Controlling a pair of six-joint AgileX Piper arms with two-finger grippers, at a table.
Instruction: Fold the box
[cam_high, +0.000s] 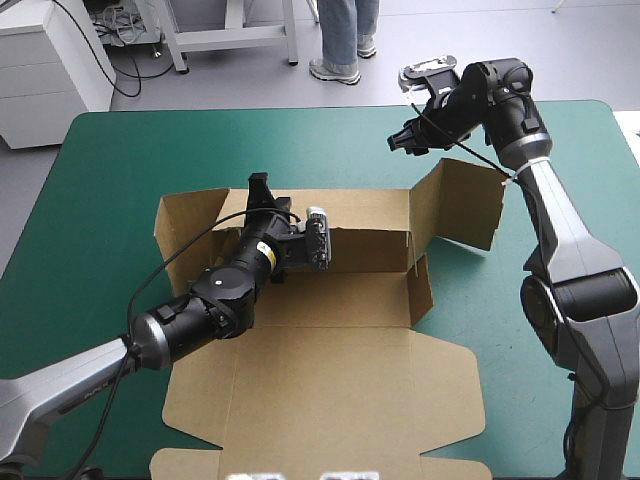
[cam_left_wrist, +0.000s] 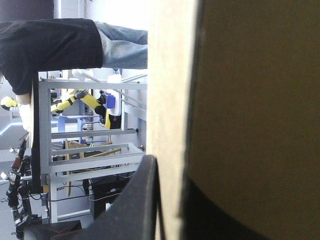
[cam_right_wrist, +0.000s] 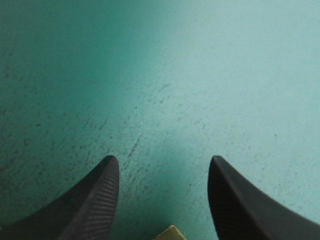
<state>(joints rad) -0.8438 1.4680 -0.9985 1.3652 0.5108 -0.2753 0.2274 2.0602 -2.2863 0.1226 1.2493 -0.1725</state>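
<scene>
at box (cam_high: 330, 370) rear wall, left gripper (cam_high: 260, 184) clamped on it; right gripper (cam_right_wrist: 163, 161) half open over teal-green cover (cam_right_wrist: 200, 75).

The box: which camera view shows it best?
The high view: nearly the whole box, walls raised, lid flat. The left wrist view shows one board edge close up; the right wrist view, just a tiny brown corner.

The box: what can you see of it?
The box is one cut sheet of plain brown board, half folded on the teal-green cover. Its far wall stands up, with a flap raised at each end; the big lid part lies flat toward the near edge. The left gripper pinches the far wall's top near its middle. The right gripper hangs open, apart from it.
</scene>
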